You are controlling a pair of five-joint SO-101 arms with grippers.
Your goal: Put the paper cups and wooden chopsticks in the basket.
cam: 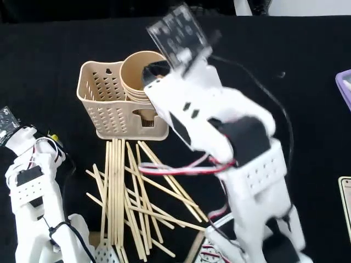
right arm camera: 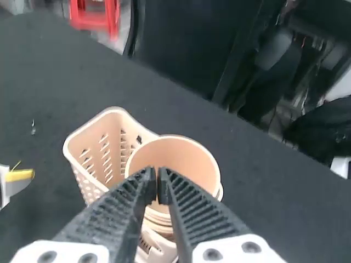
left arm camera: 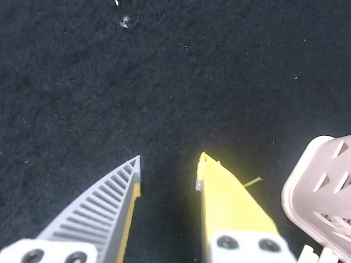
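A beige slotted basket (cam: 109, 104) stands on the black cloth, with a stack of paper cups (cam: 141, 71) inside its right half. Several wooden chopsticks (cam: 123, 197) lie fanned on the cloth in front of it. My right gripper (right arm camera: 157, 174) hovers over the top cup's (right arm camera: 181, 159) mouth, its black fingers shut with nothing seen between them. In the high view the right gripper (cam: 151, 74) is at the cup's rim. My left gripper (left arm camera: 167, 160) is open and empty over bare cloth, left of the basket's corner (left arm camera: 321, 192). The left arm (cam: 30, 175) sits at the front left.
A purple container (cam: 345, 85) and a pale card (cam: 345, 203) lie at the table's right edge. The right arm's body (cam: 241, 159) hangs over the table's middle. The yellow tip of the left gripper (right arm camera: 16, 175) shows beside the basket (right arm camera: 98, 148).
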